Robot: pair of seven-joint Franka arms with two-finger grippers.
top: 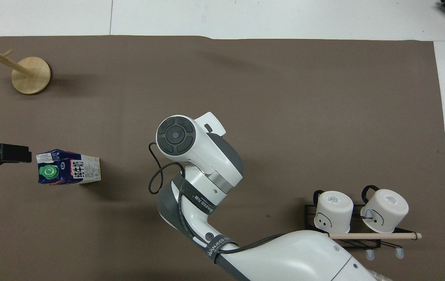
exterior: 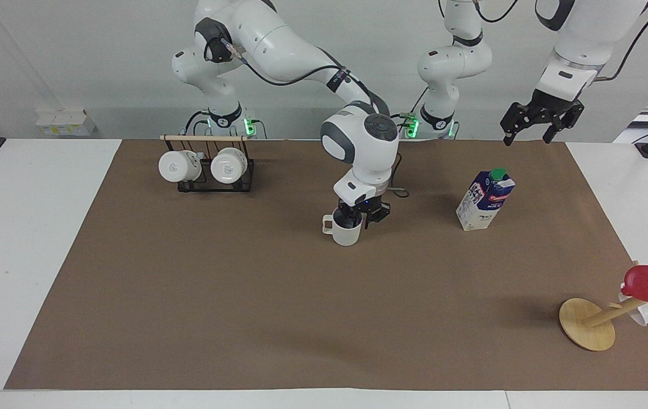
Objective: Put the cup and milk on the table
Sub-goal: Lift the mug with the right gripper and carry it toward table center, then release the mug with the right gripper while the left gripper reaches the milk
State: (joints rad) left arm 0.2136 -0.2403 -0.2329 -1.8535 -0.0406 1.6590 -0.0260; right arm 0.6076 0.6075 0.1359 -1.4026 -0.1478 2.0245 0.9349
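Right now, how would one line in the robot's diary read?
cup: upright on mat | right pincer: at its rim | milk: standing, toward left arm's end | left pincer: open, waiting

Right end effector (exterior: 358,217) at cup (exterior: 347,232)

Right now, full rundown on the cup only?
The cup is a matte off-white mug, ceramic by the look, with a small squared handle pointing toward the right arm's end and a dark inside. It stands upright on the brown mat mid-table, beside the milk but apart from it. The right tool is at its rim; whether it grips cannot be told. The overhead view hides the cup under the arm.
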